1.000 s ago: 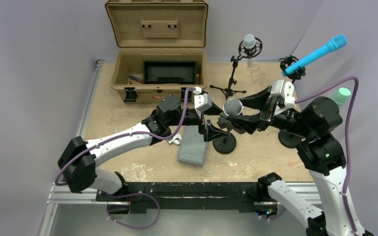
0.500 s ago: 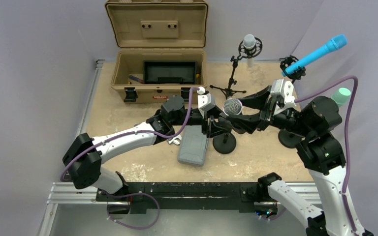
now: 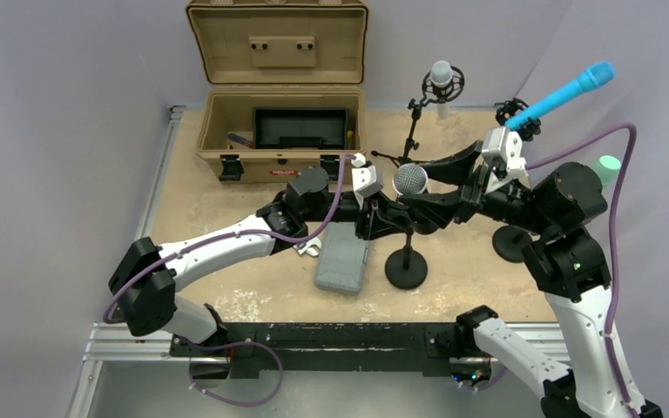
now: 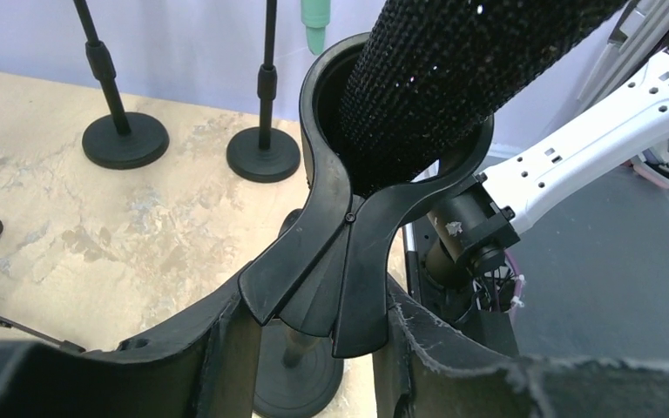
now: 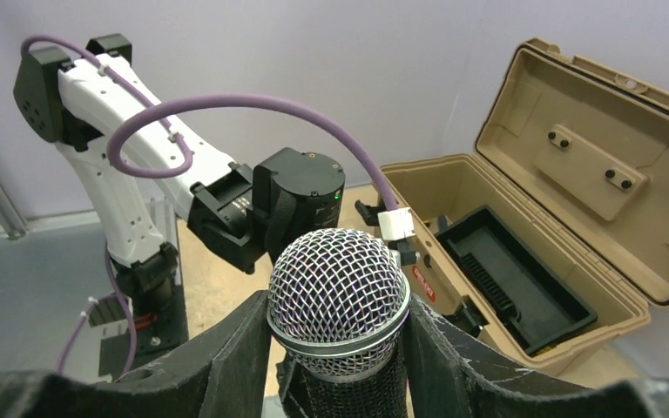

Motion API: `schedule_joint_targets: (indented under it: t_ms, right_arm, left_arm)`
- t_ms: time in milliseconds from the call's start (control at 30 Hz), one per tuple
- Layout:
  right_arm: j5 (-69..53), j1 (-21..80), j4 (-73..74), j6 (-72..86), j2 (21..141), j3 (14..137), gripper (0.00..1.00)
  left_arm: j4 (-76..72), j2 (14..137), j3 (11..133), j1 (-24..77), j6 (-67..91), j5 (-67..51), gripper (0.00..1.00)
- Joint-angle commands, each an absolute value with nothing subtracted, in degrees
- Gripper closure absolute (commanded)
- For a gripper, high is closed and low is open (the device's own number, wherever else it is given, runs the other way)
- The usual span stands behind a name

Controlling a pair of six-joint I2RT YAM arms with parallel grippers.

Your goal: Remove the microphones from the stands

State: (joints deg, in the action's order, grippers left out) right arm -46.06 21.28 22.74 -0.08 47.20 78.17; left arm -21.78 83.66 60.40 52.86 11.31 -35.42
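The microphone has a silver mesh head and a black body. It lies in the black clip of a round-based stand at mid-table. My right gripper is shut on the microphone just below the head, a finger on each side. From the left, my left gripper is shut on the clip's two handles, its fingers pressing them from both sides. In the left wrist view the microphone's body sits in the clip's ring.
An open tan toolbox stands at the back. A grey case lies just left of the stand. Behind are a tripod stand with a white microphone, a blue microphone and a mint one; another round base sits at right.
My left gripper has closed on the clip's handles. The right gripper has lifted slightly with the microphone, and the stand's base now sits a little nearer.
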Motion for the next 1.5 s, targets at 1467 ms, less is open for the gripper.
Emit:
schedule_joint_targets:
  t_ms: [1467]
  right_arm:
    - [-46.33,21.41,-9.19,16.48,53.31,82.2,1.0]
  left_arm:
    - [2.01,85.37,68.81,51.94,4.93,-37.6,1.0]
